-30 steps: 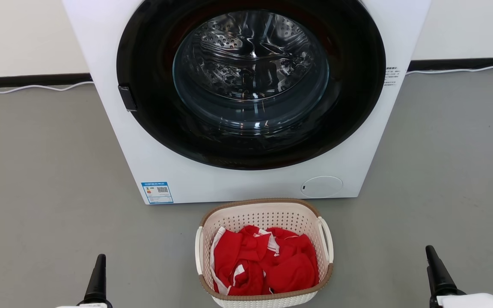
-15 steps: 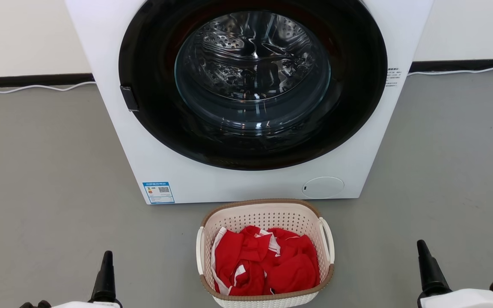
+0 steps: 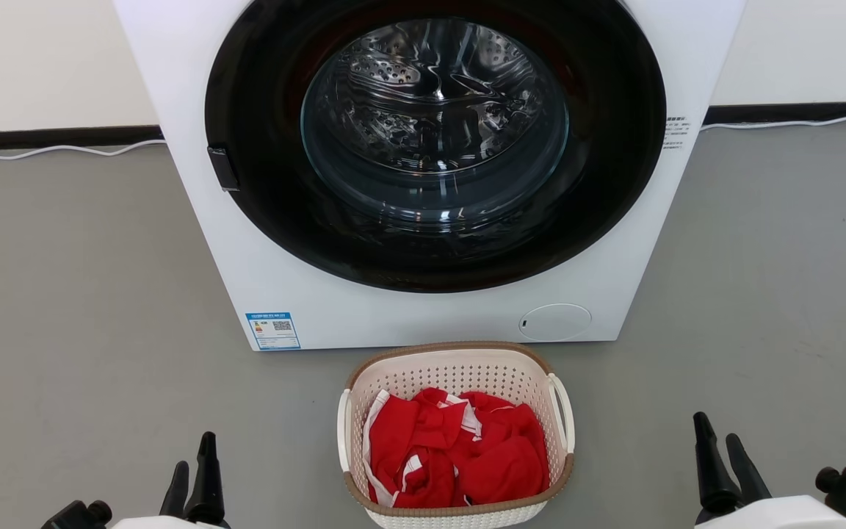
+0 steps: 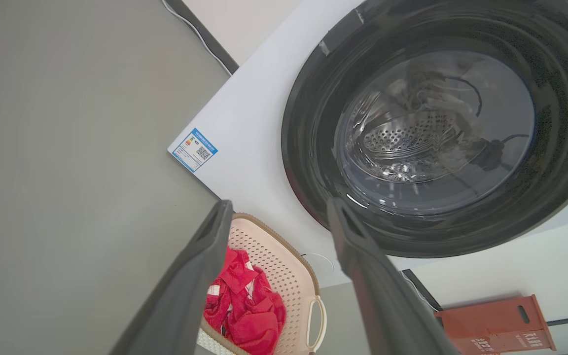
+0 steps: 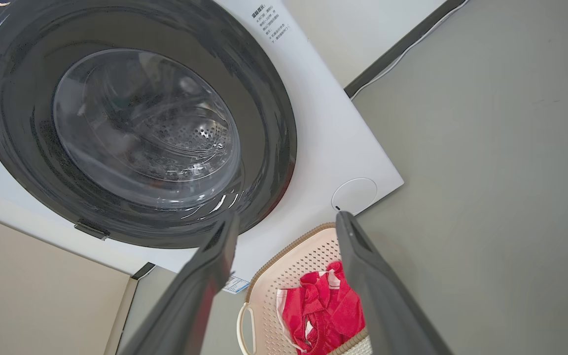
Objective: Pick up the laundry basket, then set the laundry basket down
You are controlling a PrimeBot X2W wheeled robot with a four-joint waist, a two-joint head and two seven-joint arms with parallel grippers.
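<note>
Basket: The laundry basket [image 3: 454, 373] sits on the grey floor [image 3: 85, 330], just in front of the bottom edge of the washing machine [image 3: 408, 316], near the middle of its front. I cannot tell if the two touch.
Inside: Red clothes [image 3: 460, 455] with white trim lie in a heap below the brown rim.
Handles: A white left handle [image 3: 341, 430] and a white right handle [image 3: 562, 411] stick out from the two sides.
Left gripper: The left gripper [image 3: 194, 450] is low, to the left of the basket and well apart from it. Its fingers are spread wide and hold nothing.
Right gripper: The right gripper [image 3: 715, 426] is low, to the right and well apart from the basket. Its fingers are wide too, with nothing in them.
Room to move: A broad strip of floor lies between each gripper and its side of the basket. At the far edge the washing machine stands close.
Washing machine: It is white, with a big round dark door [image 3: 269, 220]. The shiny drum shows through the glass. A blue sticker [image 3: 272, 330] is at the bottom left corner of the front.
Floor: It is grey, flat and smooth.
Room: A pale wall [image 3: 41, 66] stands behind, with a black strip [image 3: 48, 137] at its foot and a white cable [image 3: 48, 150] along it.
</note>
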